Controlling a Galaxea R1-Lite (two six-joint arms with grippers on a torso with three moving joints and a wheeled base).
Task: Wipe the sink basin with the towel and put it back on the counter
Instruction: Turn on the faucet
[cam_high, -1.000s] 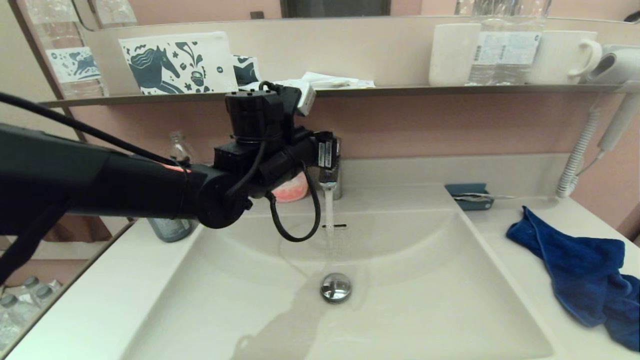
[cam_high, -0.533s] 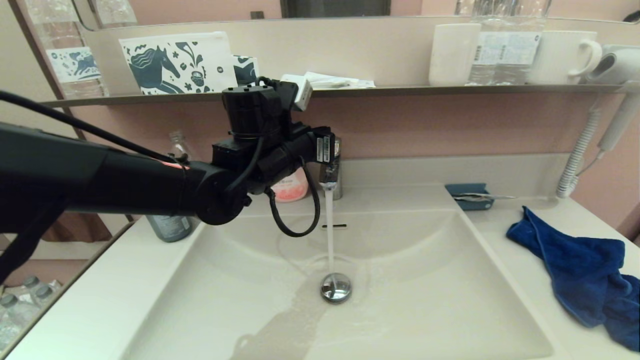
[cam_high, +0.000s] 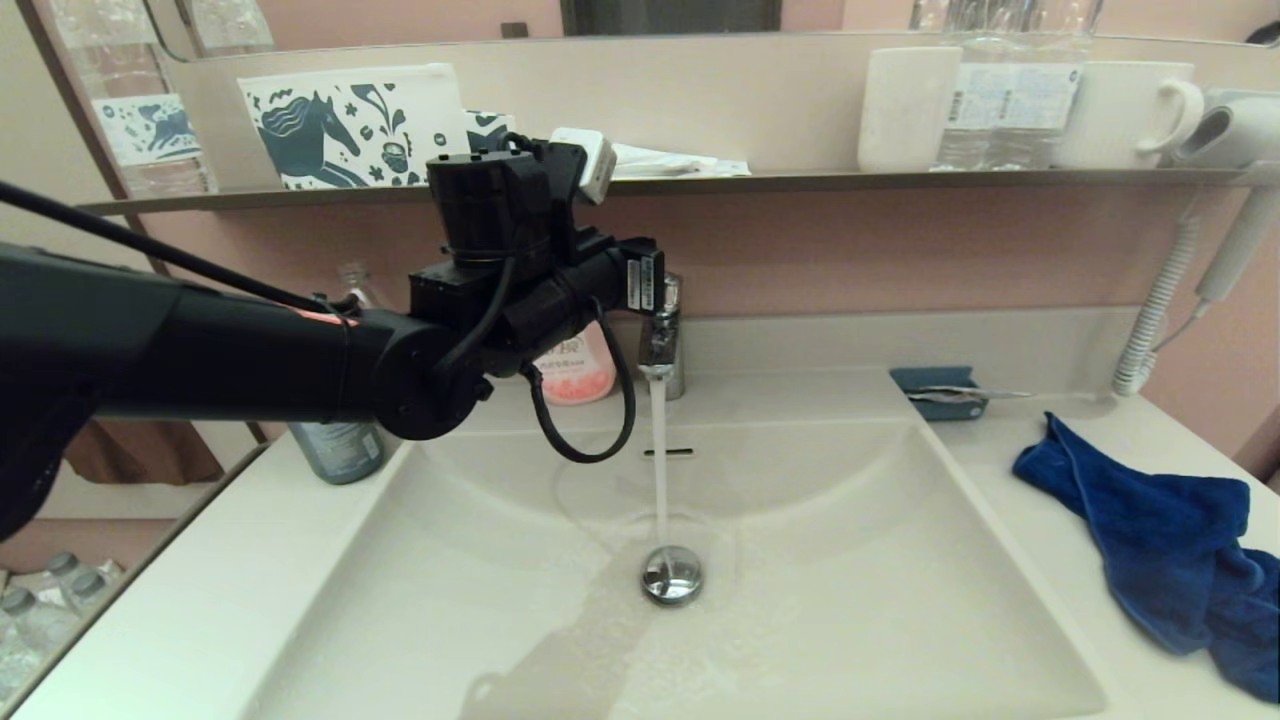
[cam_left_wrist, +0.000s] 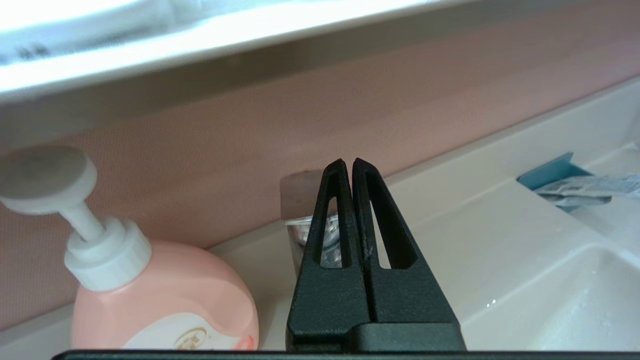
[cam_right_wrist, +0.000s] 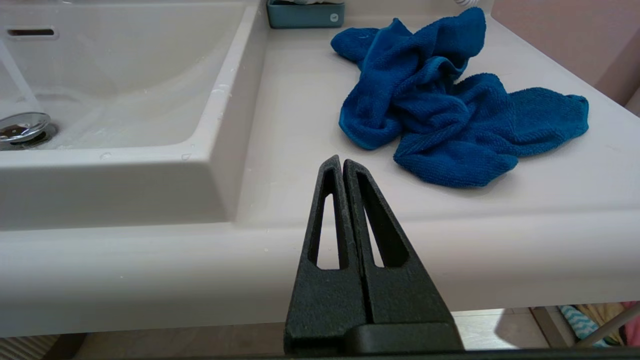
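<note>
Your smooth off-white vanity table (cam_high: 1010, 470) carries everything here; the wide rectangular off-white sink basin (cam_high: 820, 560) sits sunk in its middle, wet, with water running from the chrome faucet (cam_high: 662, 335) onto the round chrome drain plug (cam_high: 671, 575). The deep royal-blue terry towel (cam_high: 1160, 545) lies crumpled on the table to the right of the basin, near the front edge, untouched. Behind it sits a small teal-blue tray (cam_high: 938, 390).

Your left tool (cam_left_wrist: 348, 165) is up at the faucet, fingers pressed together with nothing between them, tips just at the faucet top; whether they touch it you can't tell. A pink pump soap bottle (cam_left_wrist: 160, 305) stands just beside on the table's back edge.

Your right tool (cam_right_wrist: 341, 162) hangs in front of the table's front edge, fingers also pressed together and empty, pointed toward the towel, apart from it.

Step in hand, judging by this: faucet handling, wetting the basin ahead of wiping. Wiping itself isn't started, towel not picked up.

Next move likely calls for you to deal with the running water using the left tool, then spread the right tool, reach over the front edge to the towel's bunched middle and pinch a thick fold. The soft cloth will drape and drag, so lift it clear of the basin rim before going in.
</note>
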